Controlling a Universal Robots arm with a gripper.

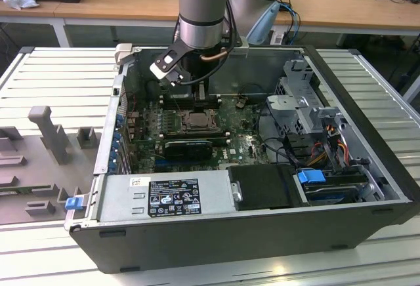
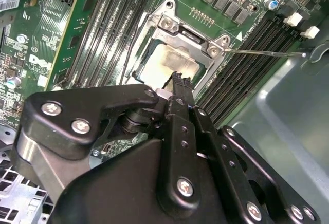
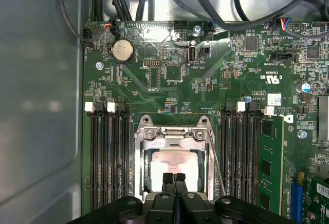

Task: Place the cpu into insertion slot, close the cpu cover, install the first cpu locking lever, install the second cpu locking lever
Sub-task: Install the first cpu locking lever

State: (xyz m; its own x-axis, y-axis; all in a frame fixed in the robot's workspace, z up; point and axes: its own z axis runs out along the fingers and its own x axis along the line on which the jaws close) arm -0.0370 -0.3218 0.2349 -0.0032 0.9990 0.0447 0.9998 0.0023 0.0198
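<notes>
The pincer [image 3: 175, 179] has its two black fingers pressed together, with nothing seen between them. Its tips hang just above the near edge of the cpu [image 3: 172, 162]. In the second wrist view the same closed tips [image 2: 180, 80] sit over the chip's pale metal top [image 2: 164, 64].

The cpu lies flat in the insertion slot [image 1: 172, 122] and shows through the window of the cpu cover [image 3: 175, 141]. The cover is down over it, a grey frame with screws at its corners. A thin metal locking lever [image 2: 257, 53] reaches out from one corner of the socket across the memory slots [image 3: 108, 157]. Whether it is latched cannot be told. Long black memory slots flank the socket on both sides. Farther along the green board are a coin cell [image 3: 123, 51] and a bundle of dark cables [image 3: 216, 8].

In the exterior view the arm [image 1: 203, 10] comes down into the open computer case [image 1: 367, 168] from twelve o'clock. From the socket outward:

- Six o'clock: a long black card [image 1: 189, 147], and beyond it the grey power supply [image 1: 174, 197].
- Three o'clock, on the exterior view's right: the drive cage [image 1: 308, 109], with a blue clip [image 1: 312, 176] nearer five.
- Nine o'clock, outside the case: grey fixtures [image 1: 49, 132] on the slatted worktop [image 1: 52, 69].
</notes>
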